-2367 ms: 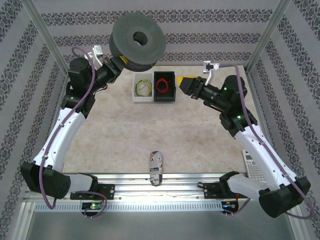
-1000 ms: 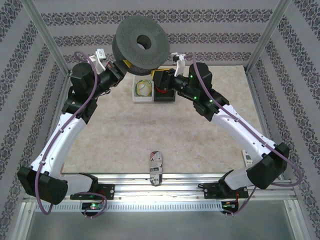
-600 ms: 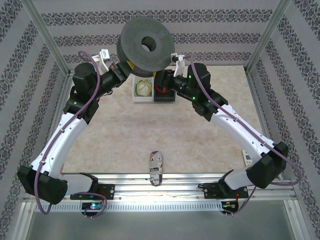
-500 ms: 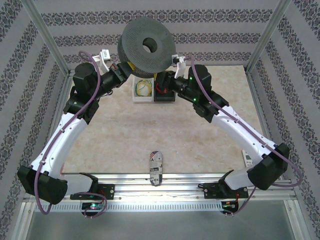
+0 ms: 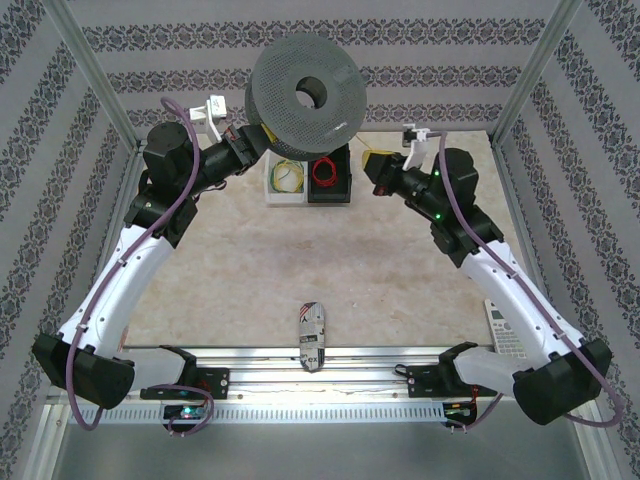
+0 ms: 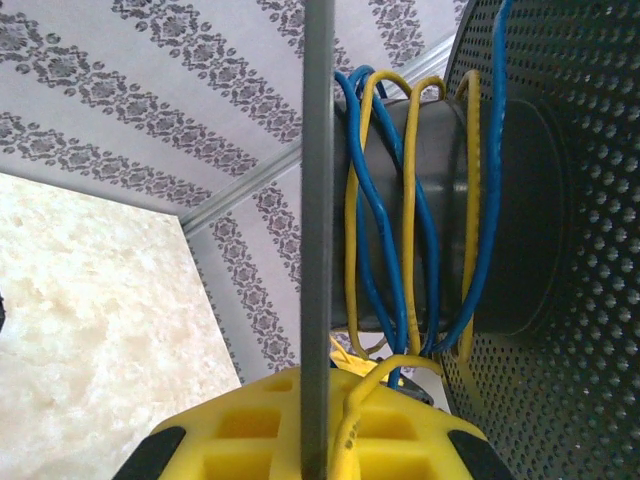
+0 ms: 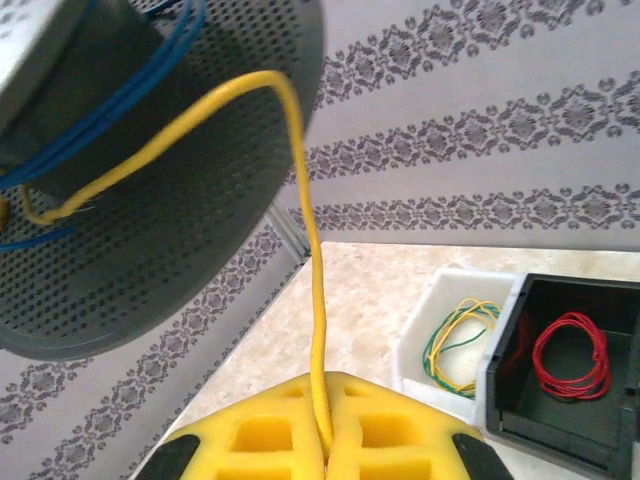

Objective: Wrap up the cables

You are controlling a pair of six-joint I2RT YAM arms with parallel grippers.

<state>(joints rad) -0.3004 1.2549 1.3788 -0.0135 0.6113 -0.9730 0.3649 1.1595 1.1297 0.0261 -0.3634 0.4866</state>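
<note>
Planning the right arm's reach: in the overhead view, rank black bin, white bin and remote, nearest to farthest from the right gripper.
1. Black bin, just left of the right gripper.
2. White bin, beyond it, further left.
3. Remote, at the table's near right edge.

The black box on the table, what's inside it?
A coil of red wire lies on the floor of the black box. In the right wrist view, the box's near wall covers the strip of floor just behind it, so that part stays unseen.
</note>
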